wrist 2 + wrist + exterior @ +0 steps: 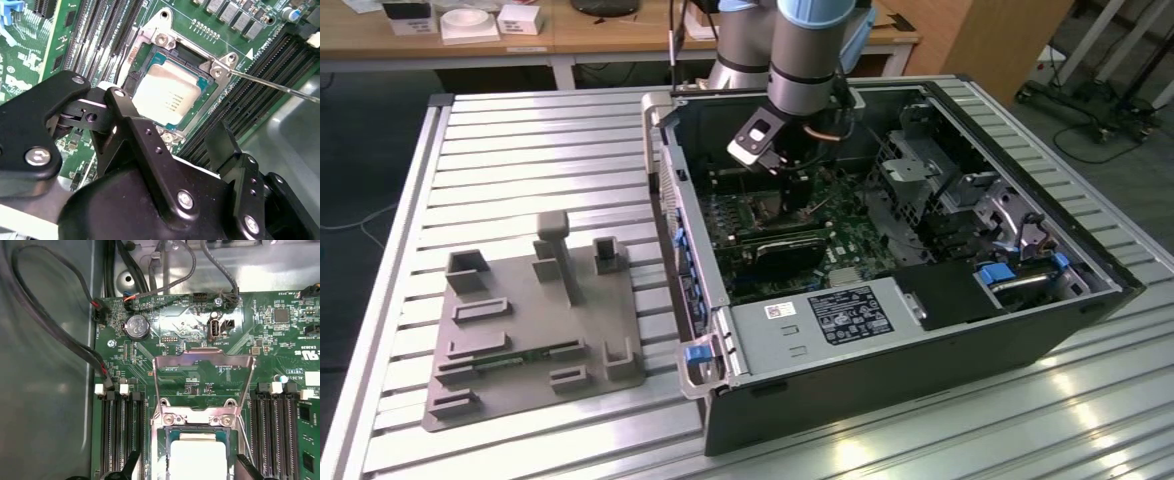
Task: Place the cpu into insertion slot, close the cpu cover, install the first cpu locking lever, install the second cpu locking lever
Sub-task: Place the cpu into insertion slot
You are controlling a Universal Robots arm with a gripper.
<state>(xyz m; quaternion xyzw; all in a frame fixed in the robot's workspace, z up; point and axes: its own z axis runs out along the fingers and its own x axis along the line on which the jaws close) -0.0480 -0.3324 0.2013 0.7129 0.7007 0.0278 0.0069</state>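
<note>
Down inside the open computer case (921, 385), low over the green motherboard (175, 332). Spotting the cpu (167, 100) lying flat and square in the insertion slot (190, 52), silvery top up. Reading the gripper (167, 117) as spread apart and empty, fingers (117, 100) either side of the chip, gripping nothing. Finding the cpu cover (200, 355) swung back off the socket on its hinge, window frame standing open, not yet closed. Noting the cpu locking lever (272, 86) sticking out free beside the memory slots (242, 107). Judging this as the cover step: best to press on the cover's far edge, swing it gently about the hinge, stay clear of the chip's top, and mind that lever so as not to trap it underneath.
</note>
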